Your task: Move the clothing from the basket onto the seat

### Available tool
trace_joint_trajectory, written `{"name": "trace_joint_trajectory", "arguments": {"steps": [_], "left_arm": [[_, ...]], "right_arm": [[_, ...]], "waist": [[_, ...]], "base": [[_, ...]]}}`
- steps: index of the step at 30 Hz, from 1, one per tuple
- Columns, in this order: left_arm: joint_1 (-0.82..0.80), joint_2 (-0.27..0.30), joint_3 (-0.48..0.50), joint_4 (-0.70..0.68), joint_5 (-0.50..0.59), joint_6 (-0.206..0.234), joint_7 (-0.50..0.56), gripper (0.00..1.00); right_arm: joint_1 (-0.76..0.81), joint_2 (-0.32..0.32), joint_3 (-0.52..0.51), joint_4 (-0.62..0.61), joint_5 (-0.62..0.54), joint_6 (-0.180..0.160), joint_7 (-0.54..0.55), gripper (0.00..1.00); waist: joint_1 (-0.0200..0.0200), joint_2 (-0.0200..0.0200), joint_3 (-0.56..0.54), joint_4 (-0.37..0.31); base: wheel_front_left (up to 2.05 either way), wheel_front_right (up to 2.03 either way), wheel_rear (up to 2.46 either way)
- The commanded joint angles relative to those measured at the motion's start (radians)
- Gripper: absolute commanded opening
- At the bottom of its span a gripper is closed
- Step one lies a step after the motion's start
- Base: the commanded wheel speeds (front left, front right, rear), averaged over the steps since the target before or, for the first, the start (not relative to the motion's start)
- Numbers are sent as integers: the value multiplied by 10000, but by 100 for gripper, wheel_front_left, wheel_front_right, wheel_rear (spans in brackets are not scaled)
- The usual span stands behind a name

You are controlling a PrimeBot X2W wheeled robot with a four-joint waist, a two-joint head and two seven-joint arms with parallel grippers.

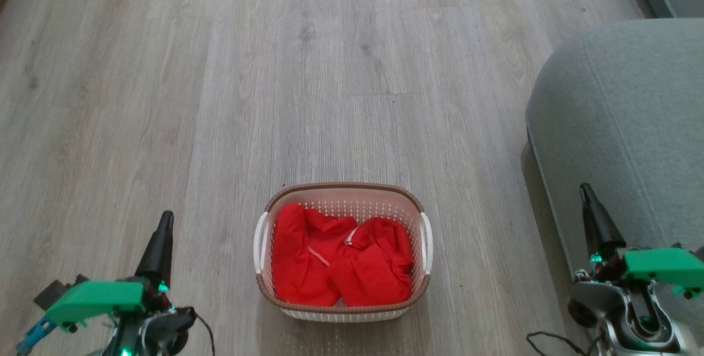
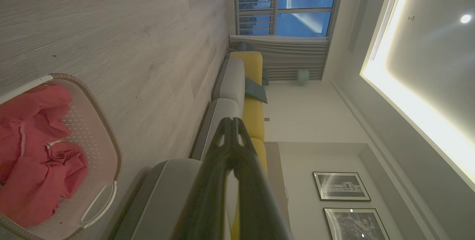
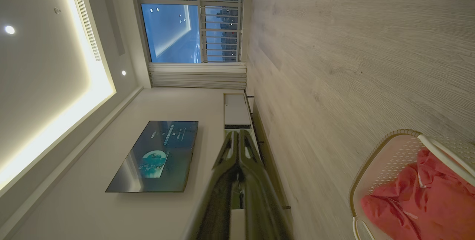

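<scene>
The clothing (image 1: pixel 341 262), bright red with thin white trim, lies bunched inside the basket (image 1: pixel 344 187), a cream perforated oval with a brown rim and white handles, on the wooden floor at the lower middle of the head view. The grey-green seat (image 1: pixel 621 119) rises at the right. My left gripper (image 1: pixel 166 217) is shut and empty, well left of the basket. My right gripper (image 1: pixel 584 188) is shut and empty, in front of the seat's edge. The left wrist view shows the clothing (image 2: pixel 33 158), the basket (image 2: pixel 111 147) and the shut left gripper (image 2: pixel 232 120). The right wrist view shows the clothing (image 3: pixel 419 199), the basket (image 3: pixel 374 151) and the shut right gripper (image 3: pixel 238 132).
Wooden floor (image 1: pixel 308 70) stretches beyond the basket. A sofa with grey and yellow cushions (image 2: pixel 241 84) runs along a wall in the left wrist view. A wall television (image 3: pixel 156 156) and low cabinet (image 3: pixel 237 110) stand opposite in the right wrist view.
</scene>
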Motion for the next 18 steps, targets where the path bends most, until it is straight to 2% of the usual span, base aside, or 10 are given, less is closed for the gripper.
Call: {"name": "trace_joint_trajectory", "arguments": {"steps": [1,18], "left_arm": [[-487,154,251,-348,-70,-90,74,0],[-487,154,251,-348,-70,-90,74,0]], "right_arm": [[-185,-35,180,-389,64,0,58,0],[-185,-35,180,-389,64,0,58,0]], "waist": [[0,0,0,0],[0,0,0,0]], "base": [[0,0,0],[0,0,0]]}}
